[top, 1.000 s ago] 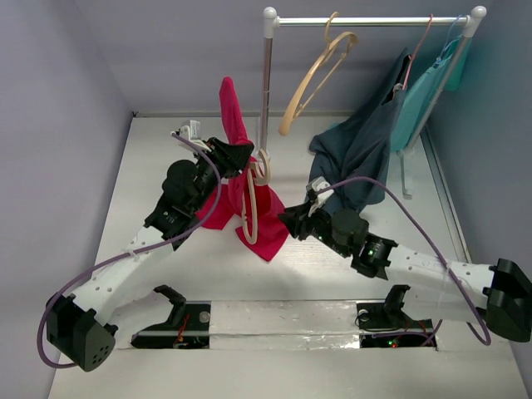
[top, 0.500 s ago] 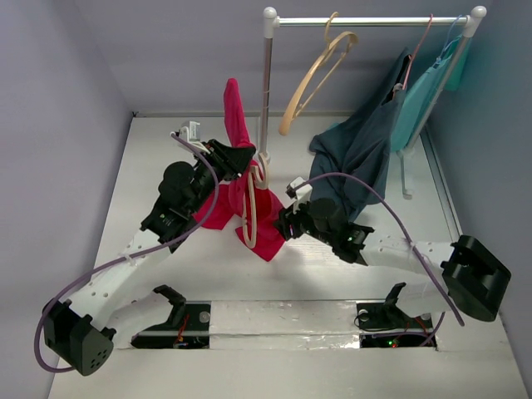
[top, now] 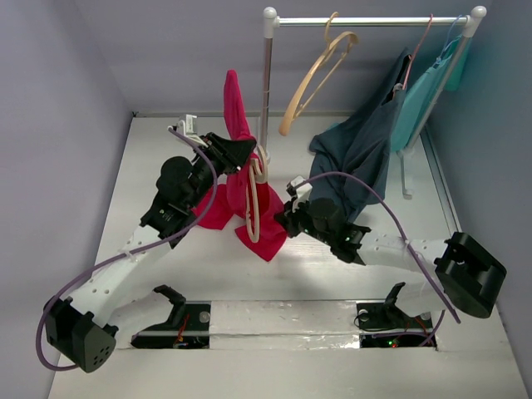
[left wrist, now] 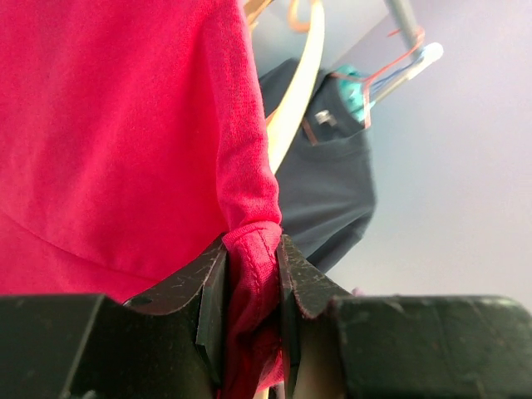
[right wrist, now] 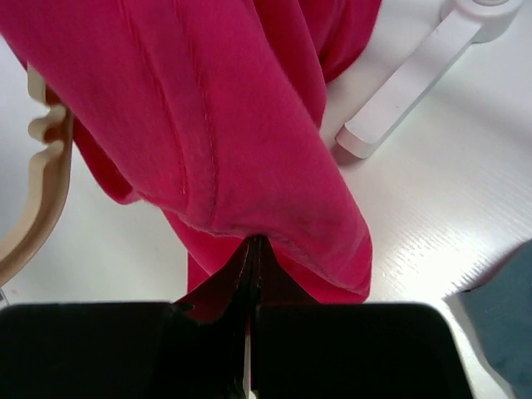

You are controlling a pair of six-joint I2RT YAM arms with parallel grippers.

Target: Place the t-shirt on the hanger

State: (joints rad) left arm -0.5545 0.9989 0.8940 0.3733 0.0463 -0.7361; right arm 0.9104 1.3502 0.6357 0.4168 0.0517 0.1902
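Crimson t-shirt (top: pixel 268 218) hangs above the desk (top: pixel 218 268) against the wooden hanger (top: pixel 248 218). My left hand (top: pixel 247 150) is clamped on a fold, and my right hand (top: pixel 282 222) is pinched together on its lower edge.

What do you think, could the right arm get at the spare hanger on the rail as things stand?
Probably not: the right gripper is shut on the t-shirt, and the spare hanger hangs high on the rail, well beyond it.

Robotics lab cell: robot arms (top: pixel 125 258) bolted at the near edge of a white table (top: pixel 274 278) enclosed by plain grey walls (top: pixel 58 125).
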